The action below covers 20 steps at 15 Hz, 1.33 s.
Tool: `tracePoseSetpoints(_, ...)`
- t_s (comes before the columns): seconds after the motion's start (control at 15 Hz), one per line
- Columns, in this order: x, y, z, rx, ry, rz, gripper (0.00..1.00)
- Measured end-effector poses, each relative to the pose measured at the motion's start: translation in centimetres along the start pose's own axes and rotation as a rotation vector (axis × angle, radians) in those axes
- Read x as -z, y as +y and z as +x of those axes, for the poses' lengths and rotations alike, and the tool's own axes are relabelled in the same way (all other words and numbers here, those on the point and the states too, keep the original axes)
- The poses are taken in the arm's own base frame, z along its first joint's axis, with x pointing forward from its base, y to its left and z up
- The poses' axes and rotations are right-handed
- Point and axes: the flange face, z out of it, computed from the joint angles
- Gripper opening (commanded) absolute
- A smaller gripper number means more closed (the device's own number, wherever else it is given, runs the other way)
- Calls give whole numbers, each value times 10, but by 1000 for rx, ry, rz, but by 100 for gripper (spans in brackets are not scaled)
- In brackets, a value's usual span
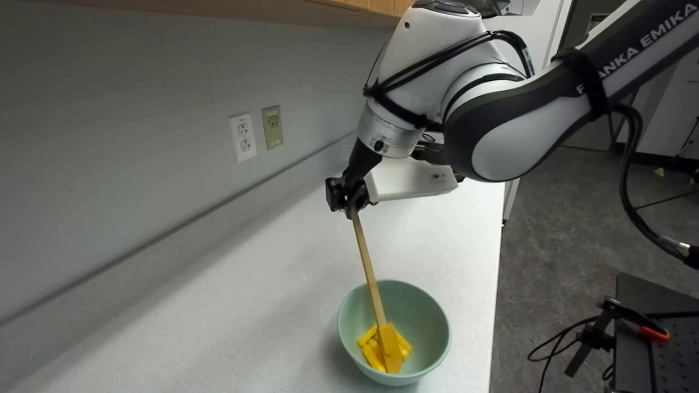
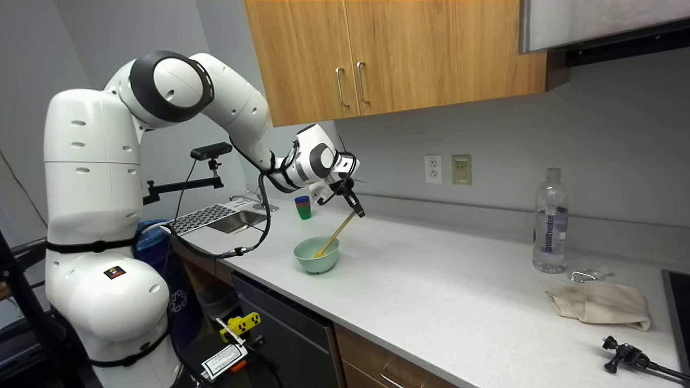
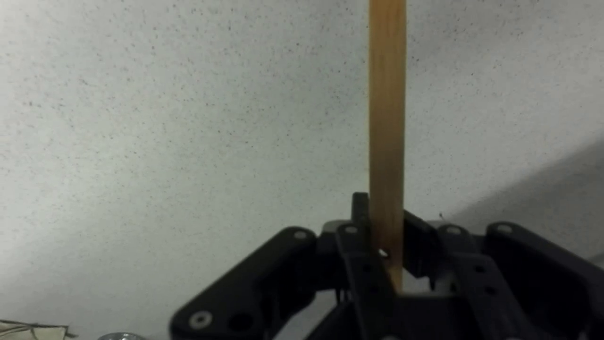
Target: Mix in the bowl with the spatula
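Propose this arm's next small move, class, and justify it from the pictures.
Probably a gentle sideways sweep of the spatula through the yellow pieces: they sit bunched together, the blade is down in the bowl with them, and the pincer grips the handle.

white-and-black arm [image 2: 94, 199], "franka emika" lettering [image 1: 647, 40], black cables [image 1: 625, 180], black gripper [image 3: 387, 212]

The bowl [image 1: 425, 330] is set on the counter [image 2: 431, 291], pieces [image 1: 373, 356] gathered inside it. The spatula [image 1: 374, 292] is slanted, its blade [image 1: 389, 349] set among the pieces, its upper end enclosed by the gripper [image 3: 386, 219]. In an exterior view, cups [image 2: 303, 207] are placed behind the bowl; far right, a cloth [image 2: 601, 304] is laid before a bottle [image 2: 550, 229].
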Motion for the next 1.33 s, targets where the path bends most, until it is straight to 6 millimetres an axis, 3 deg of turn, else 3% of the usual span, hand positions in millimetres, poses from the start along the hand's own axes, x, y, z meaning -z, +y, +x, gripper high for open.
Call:
tracePoseSetpoints(0.8, 7, 7, 13, 62, 184, 27, 2)
tracePoseSetpoints(1.33, 2, 1, -4, 31, 124, 45, 2)
